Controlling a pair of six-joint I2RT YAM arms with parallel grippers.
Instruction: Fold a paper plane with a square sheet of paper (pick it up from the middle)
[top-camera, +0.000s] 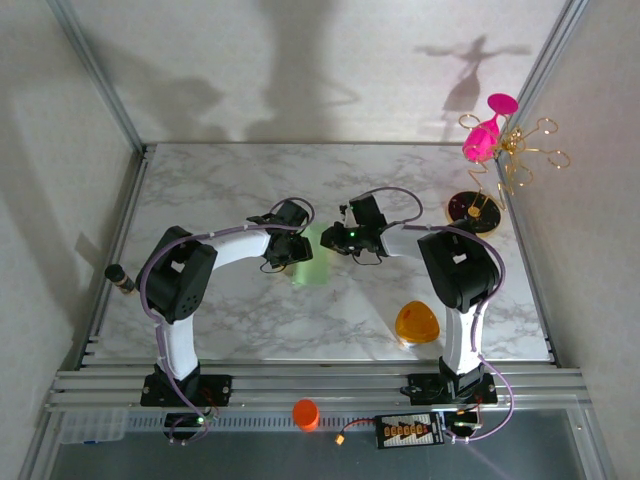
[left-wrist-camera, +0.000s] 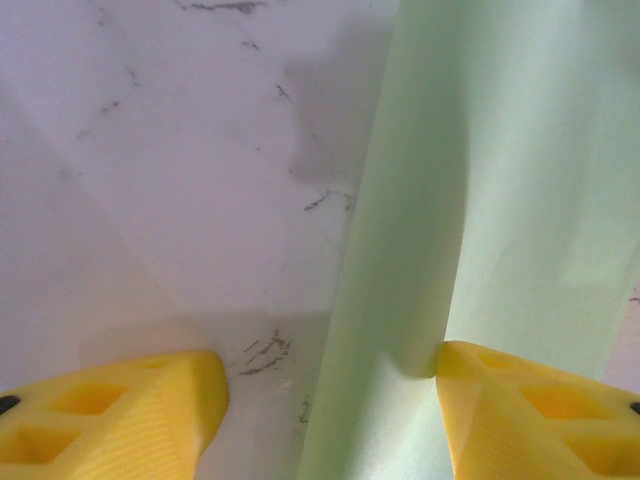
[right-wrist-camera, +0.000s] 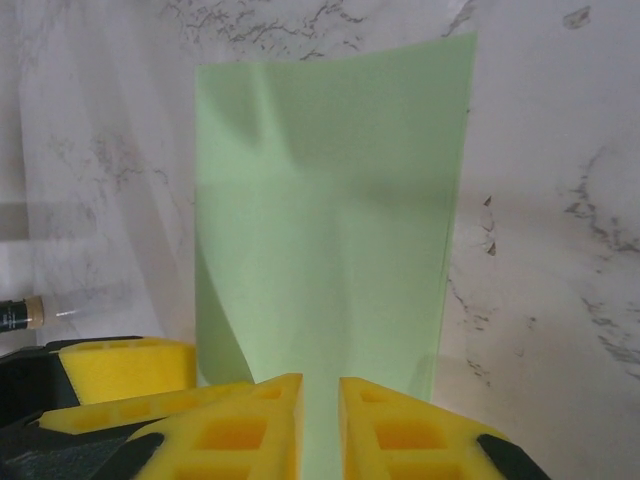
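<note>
Square sheet of paper (right-wrist-camera: 320, 220) is v. light, thin & floppy. It bows under its own weight, takes a permanent crease if squeezed wrong, and prob slides easily on the marble table (left-wrist-camera: 150, 150). It has little stiffness, so a pinch at one edge lets the rest bow. Best hold, as I judge it: mid-edge, pads flat on the paper, gentle force, w/ the 2nd claw supporting the other side before any fold

Right claw (right-wrist-camera: 320, 385): fingers nearly together w/ just a narrow slit, & the sheet's near edge runs down into that slit. I read that as not yet clenched on the paper, abt the middle of that edge. From there the sheet runs straight out ahead of the claw, raised & bowed, one side curling up, far edge well ahead

Left claw (left-wrist-camera: 330, 375): spread wide, grasping nothing. The sheet sits ahead of it & off to one side as a raised curved band. One finger (left-wrist-camera: 520, 410) touches the paper at its tip; the other is over bare marble, apart from the paper. Can't tell if that raised part is a crease or just a bow

From above, the paper is between my 2 claws, just beside both
</note>
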